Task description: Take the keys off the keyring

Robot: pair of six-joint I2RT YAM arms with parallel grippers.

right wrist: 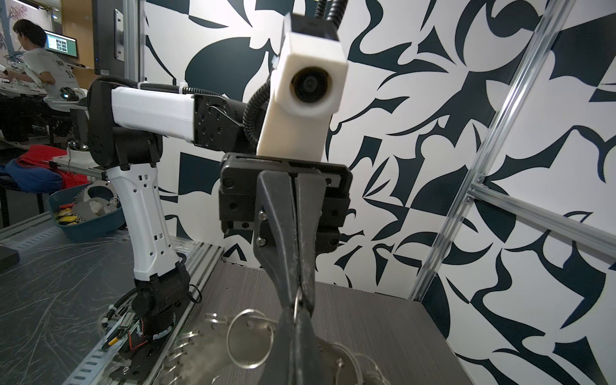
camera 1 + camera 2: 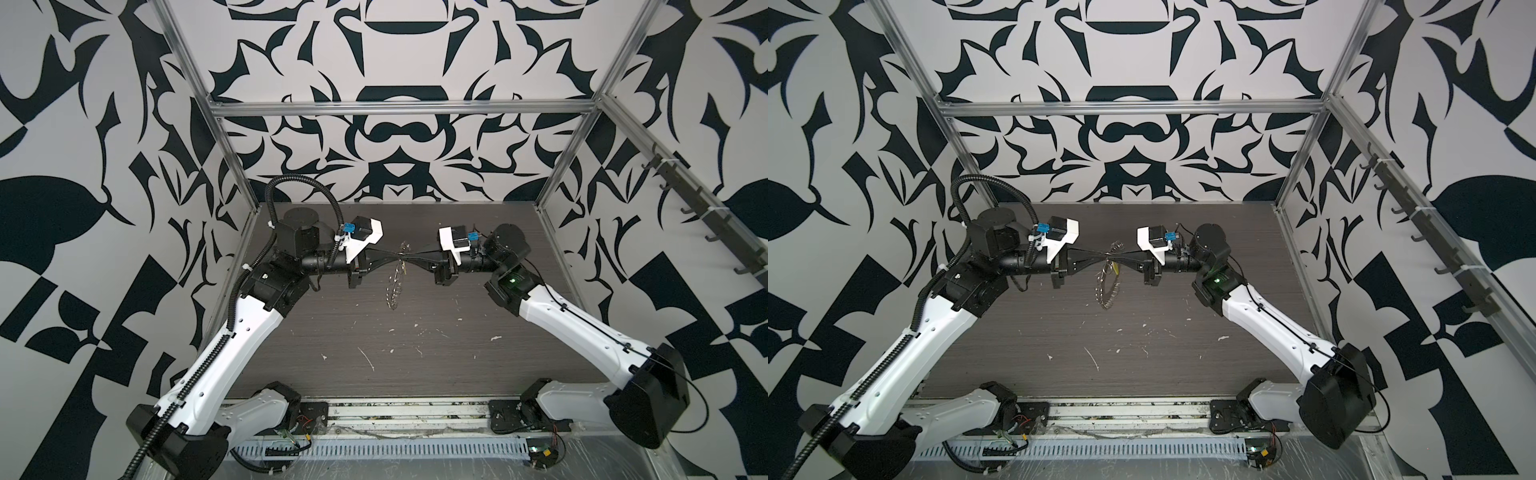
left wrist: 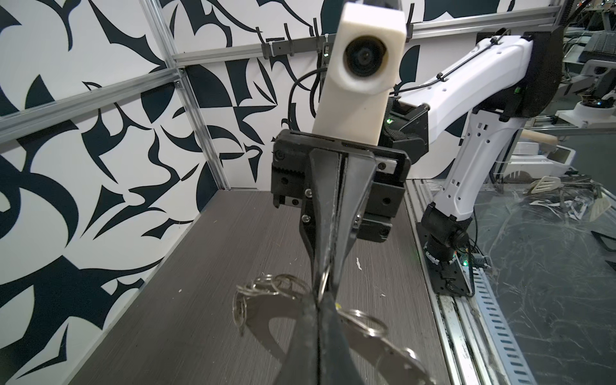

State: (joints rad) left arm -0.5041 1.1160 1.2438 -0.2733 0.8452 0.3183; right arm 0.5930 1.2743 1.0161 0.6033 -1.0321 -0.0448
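Silver keyring (image 2: 395, 286), a thin hoop with many small metal pieces all around it, hangs in the air over the far middle part of the dark wood-grain table (image 2: 436, 374). In both top views it is seen almost from its edge. Just above the keyring the two claws meet tip to tip, both lying level and pointing at each other. The right claw (image 2: 409, 254) comes to the top of the keyring from the right side and is closed narrow, with its jaws pressed together on a thin wire ring there, so the keyring hangs from this grip. The left claw (image 2: 395, 254) comes from the opposite side of the keyring and is also closed narrow. In the right wrist view a thin ring sits between its tips, but I cannot tell which ring it is. A small piece of the yellow key tag (image 2: 1115, 269) shows just under the claw tips, against the upper part of the keyring; the rest of it is hidden. Some white paint flecks (image 2: 366, 358) lie on the table well apart from the keyring, on the side of the arm bases
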